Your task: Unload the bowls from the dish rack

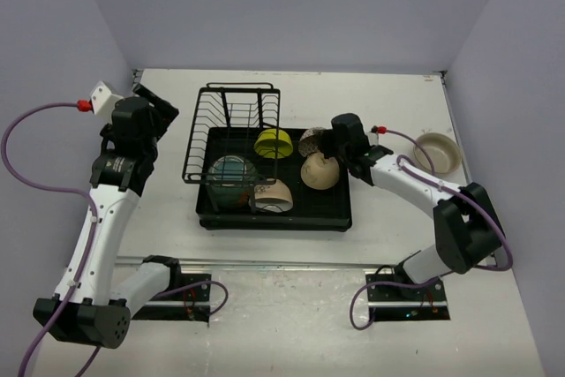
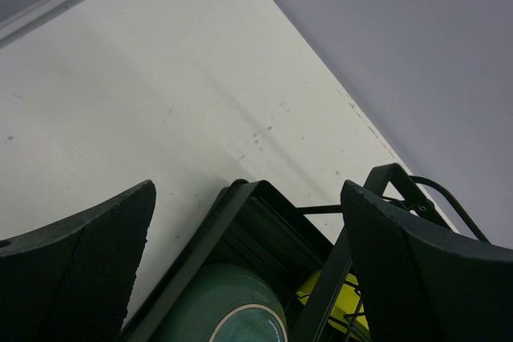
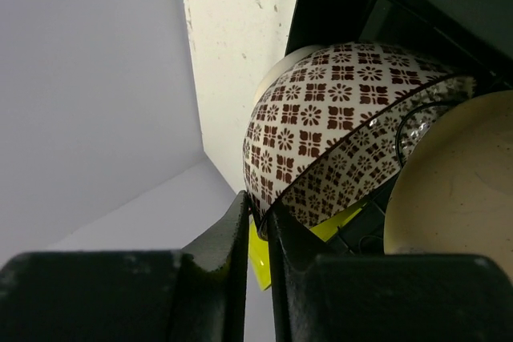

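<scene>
Because the brown-patterned bowl (image 3: 329,118) is glazed ceramic, I judge it stiff, fairly light, slick, and liable to chip if it knocks a wire or a neighbour. The rim is therefore the sensible place to take it, one finger inside and one outside. The right tool (image 3: 258,230) sits there: its fingers are drawn almost together, and the bowl's rim runs into the thin slit between them, so it looks pinched. The bowl stands tilted on edge in the right part of the dish rack (image 1: 274,220), close beside the smooth cream bowl (image 3: 449,190) and near the yellow-green bowl (image 1: 274,143). The left tool (image 2: 248,214) hangs spread wide and empty by the rack's left side, the teal bowl (image 2: 240,310) below it. The large beige bowl (image 1: 439,153) lies out on the desk (image 1: 397,227). The fingers hide how deep the rim sits between them, and I cannot tell whether the patterned bowl touches the cream one. The teal bowl is cut off at the frame edge.
</scene>
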Available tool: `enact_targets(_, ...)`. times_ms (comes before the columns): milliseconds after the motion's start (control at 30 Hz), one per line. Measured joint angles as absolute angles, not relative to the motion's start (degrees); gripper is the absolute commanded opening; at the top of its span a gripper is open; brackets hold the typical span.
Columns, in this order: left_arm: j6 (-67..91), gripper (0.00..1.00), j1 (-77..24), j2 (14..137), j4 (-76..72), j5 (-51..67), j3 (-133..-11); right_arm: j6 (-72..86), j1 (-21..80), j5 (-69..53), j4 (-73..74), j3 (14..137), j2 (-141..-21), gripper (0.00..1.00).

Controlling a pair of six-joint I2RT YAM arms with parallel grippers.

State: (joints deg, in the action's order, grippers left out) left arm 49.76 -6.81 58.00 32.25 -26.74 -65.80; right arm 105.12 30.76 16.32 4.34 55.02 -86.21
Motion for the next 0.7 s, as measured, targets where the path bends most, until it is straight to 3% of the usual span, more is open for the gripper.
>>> enact_targets(67,49.8,0.97,-6.7,58.0,32.3,-26.7,-65.8,105.1,30.8,15.9,3.9,55.0,-86.2,0.10)
enact_targets(167,49.8,0.97,-6.5,58.0,32.3,-26.5,-65.8,104.8,30.8,15.5,3.5,55.0,-86.3,0.00)
enact_targets(700,50.0,0.97,-6.3,55.6,31.9,-26.1,-63.1,99.1,30.8,14.5,-14.8,44.3,-84.3,0.00)
